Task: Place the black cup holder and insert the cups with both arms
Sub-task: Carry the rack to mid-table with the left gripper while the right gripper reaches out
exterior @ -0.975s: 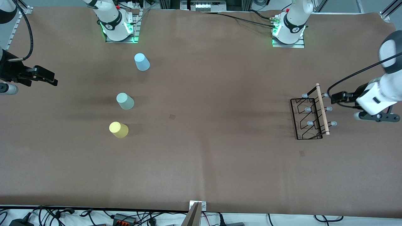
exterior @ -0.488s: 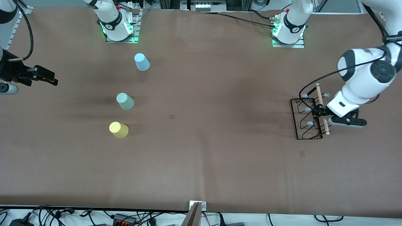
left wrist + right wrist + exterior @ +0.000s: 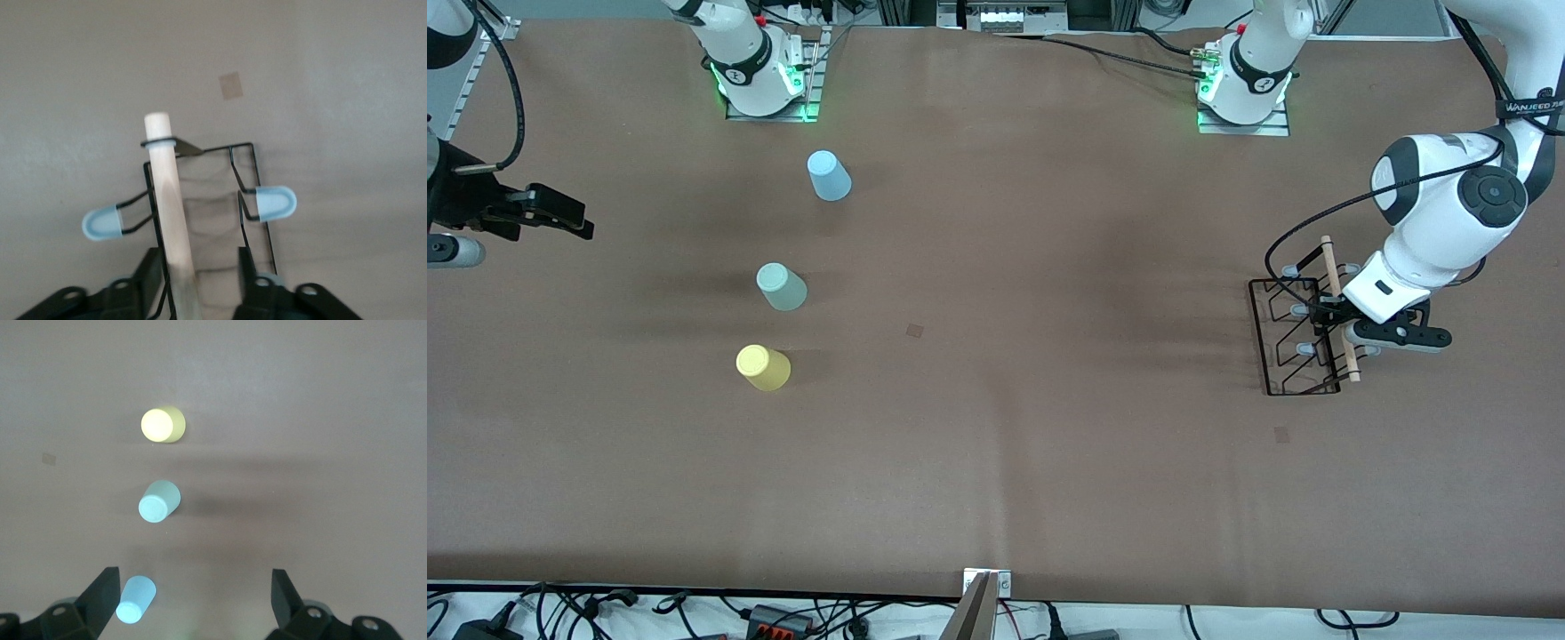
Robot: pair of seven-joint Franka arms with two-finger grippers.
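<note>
Fingers (image 3: 150, 273) of the left gripper (image 3: 1331, 318) stand apart, one on each side of the light wooden rod handle (image 3: 170, 227) of the black cup holder (image 3: 1303, 331) — the left wrist view shows the rod running between them with a gap on one side, so they straddle it without clamping. The holder sits on the brown table (image 3: 996, 444) at the left arm's end, its rectangular wire base flat and its pale capped pegs (image 3: 275, 203) sticking out to both sides of the rod.

At the right arm's end, the right gripper (image 3: 560, 216) hangs over the table's edge with its 2 fingers (image 3: 100, 600) spread wide and nothing between them; that arm waits. The 3 cups stand upside down on the table in a loose row, well apart from the holder. The light blue cup (image 3: 829, 175) is farthest from the front camera and closest to the right arm's base. The mint green cup (image 3: 781, 286) comes next, and the yellow cup (image 3: 762, 367) stands nearest the camera — none of them touches another. A small dark square mark (image 3: 915, 330) lies on the table between the cups and the holder.
</note>
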